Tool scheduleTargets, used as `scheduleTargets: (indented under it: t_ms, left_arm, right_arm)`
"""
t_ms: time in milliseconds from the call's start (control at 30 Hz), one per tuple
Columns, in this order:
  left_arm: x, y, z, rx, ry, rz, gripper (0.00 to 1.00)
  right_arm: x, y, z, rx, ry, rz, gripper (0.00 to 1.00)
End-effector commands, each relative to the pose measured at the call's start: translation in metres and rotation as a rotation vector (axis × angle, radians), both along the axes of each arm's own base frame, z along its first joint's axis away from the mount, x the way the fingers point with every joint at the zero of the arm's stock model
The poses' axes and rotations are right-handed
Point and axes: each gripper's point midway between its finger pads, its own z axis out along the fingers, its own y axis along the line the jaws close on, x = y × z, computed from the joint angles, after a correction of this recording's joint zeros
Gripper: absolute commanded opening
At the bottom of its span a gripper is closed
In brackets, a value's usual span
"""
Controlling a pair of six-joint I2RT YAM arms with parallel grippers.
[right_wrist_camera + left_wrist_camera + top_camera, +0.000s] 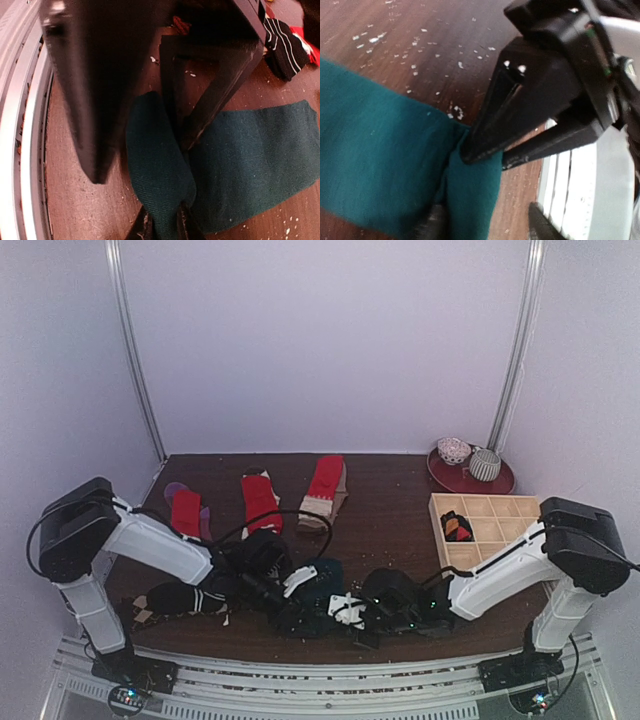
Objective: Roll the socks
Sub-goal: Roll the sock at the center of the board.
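Top external view: the dark wooden desk (400, 490) carries a wooden compartment tray (485, 497) on its right side, with a dark and orange bundle (457, 528) in one compartment; just behind the tray sits a red plate (455, 480); left of the tray, close to the desk's near edge, lies the dark teal sock (322, 575), spread flat with one end gathered into a fold; further left of the tray and toward the back, three red socks (260, 502) lie side by side; farthest left of the tray, near the front, is a black-and-white striped sock (185, 598); the right tool (164, 227) is clenched on the teal sock's fold, fabric pinched between its fingers; the left tool (485, 227) is released, fingers apart over the sock's corner, just beside the right tool.
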Motion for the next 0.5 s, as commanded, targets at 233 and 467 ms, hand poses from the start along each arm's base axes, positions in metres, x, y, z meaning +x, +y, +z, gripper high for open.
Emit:
scheduleTargets:
  t_ms: [233,467]
  left_arm:
    - [0.043,0.018,0.080,-0.184,-0.559,0.143,0.80]
    - [0.018,0.003,0.071,-0.269,-0.618,0.027,0.77]
  right_arm:
    - [-0.054,-0.043,-0.033,-0.110,0.735,-0.076,0.09]
    - [-0.046,-0.055,-0.051,-0.183,0.960,-0.216,0.09]
